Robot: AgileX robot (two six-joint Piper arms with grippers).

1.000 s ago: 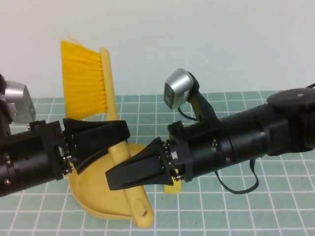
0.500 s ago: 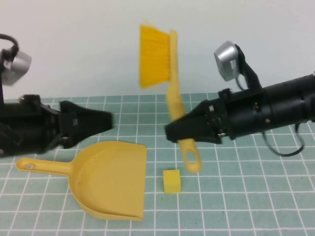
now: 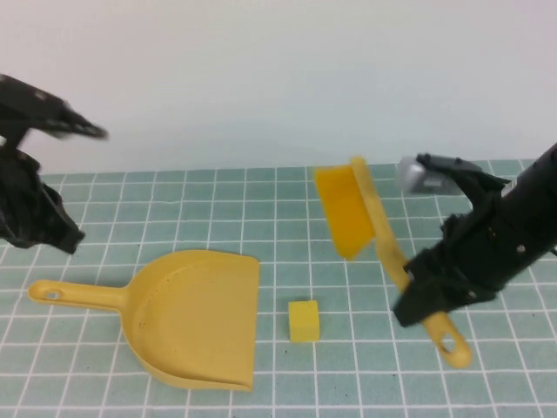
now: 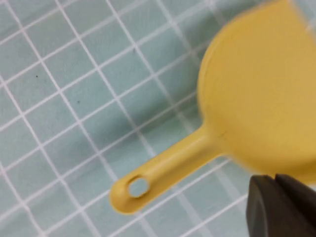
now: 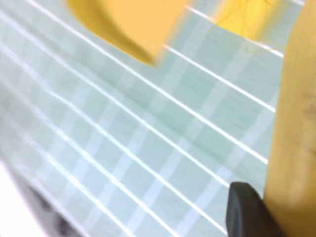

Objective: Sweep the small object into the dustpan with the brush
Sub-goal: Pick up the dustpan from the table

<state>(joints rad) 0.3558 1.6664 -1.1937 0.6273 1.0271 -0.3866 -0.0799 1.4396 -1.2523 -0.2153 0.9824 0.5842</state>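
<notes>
A pale wall stands behind a table covered by a green mat with a white grid point(image 3: 522, 366). On the mat, near its middle, lies the small yellow block point(image 3: 303, 320), resting flat and touched by nothing. Just to its left sits the yellow dustpan point(image 3: 196, 313), its open mouth turned toward the block with a narrow strip of mat between them; its handle point(image 3: 74, 296) runs out to the left and ends in a hanging hole, which the left wrist view shows too point(image 4: 138, 186).

To the right of the block and a little farther back, the yellow brush point(image 3: 370, 231) is tilted, bristle head toward the wall and handle slanting down to the right, its looped end point(image 3: 454, 347) well above the mat. The right gripper point(image 3: 416, 294) is clamped around that handle partway along, well apart from the block.

The left gripper point(image 3: 52, 228) is at the far left edge, behind the dustpan's handle and holding nothing; its fingers are closed.
</notes>
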